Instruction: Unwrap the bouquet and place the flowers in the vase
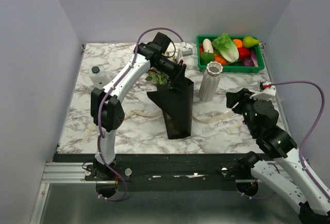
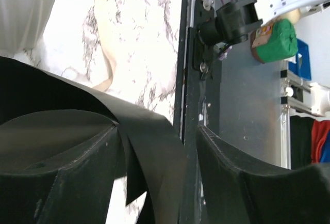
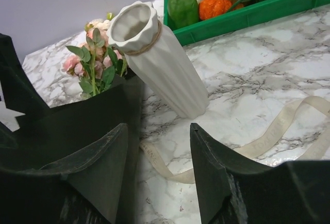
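On the marble table (image 1: 129, 131), the ribbed vase (image 1: 210, 82) is flanked by bouquet (image 1: 178, 108) and crate (image 1: 258, 66); left gripper (image 2: 159, 127) and right gripper (image 3: 159, 126) are parted.

White, grey-veined marble-patterned table top (image 1: 85, 126). Plain pale grey-lilac panels form the left wall (image 1: 31, 79), far wall (image 1: 175, 2) and right wall (image 1: 304, 38). Aluminium rail (image 1: 67, 172) along the near edge; grey floor (image 1: 170, 208) below. Lighting even, shadows soft.
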Robot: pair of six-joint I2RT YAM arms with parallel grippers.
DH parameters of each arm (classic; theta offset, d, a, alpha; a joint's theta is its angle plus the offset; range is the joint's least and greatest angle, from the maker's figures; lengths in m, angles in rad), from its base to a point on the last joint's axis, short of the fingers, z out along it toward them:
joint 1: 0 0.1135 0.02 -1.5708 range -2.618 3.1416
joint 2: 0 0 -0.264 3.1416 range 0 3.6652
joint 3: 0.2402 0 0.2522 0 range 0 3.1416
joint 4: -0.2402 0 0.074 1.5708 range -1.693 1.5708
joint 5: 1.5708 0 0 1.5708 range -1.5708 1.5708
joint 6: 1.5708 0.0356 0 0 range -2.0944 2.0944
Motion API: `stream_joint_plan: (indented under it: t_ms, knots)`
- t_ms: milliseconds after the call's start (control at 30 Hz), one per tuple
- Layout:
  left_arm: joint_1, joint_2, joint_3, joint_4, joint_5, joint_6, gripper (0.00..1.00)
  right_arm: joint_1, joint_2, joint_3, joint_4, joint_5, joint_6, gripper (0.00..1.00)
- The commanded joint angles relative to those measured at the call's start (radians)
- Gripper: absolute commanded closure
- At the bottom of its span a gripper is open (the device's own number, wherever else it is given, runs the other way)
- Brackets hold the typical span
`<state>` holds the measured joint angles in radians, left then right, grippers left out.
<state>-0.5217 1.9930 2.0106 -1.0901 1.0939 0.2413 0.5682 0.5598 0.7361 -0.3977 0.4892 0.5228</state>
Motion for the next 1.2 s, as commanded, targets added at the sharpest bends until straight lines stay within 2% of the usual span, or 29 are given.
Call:
stream_joint_plan:
  t_ms: [0,100,133,400,700,1167]
  knots:
    - [-0.052,0.085,0.085,0.042,0.003,-0.108,0.26,0.004,-0.028,0.016,-0.030,0.048,-0.004,0.36]
    - [-0.098,0.124,0.154,0.035,-0.014,-0.134,0.12,0.004,-0.041,0.016,-0.043,0.055,-0.009,0.32]
    - [-0.104,0.128,0.177,0.033,-0.011,-0.145,0.02,0.004,-0.044,0.016,-0.043,0.055,-0.012,0.31]
    - [-0.121,0.073,0.192,-0.013,-0.014,-0.116,0.01,0.004,-0.057,0.017,-0.049,0.061,-0.032,0.29]
    - [-0.144,-0.037,0.108,0.022,-0.020,-0.157,0.01,0.004,-0.070,0.019,-0.050,0.071,-0.038,0.28]
    - [-0.270,0.013,0.171,0.070,-0.012,-0.238,0.01,0.004,-0.159,0.063,-0.144,0.117,-0.043,0.27]
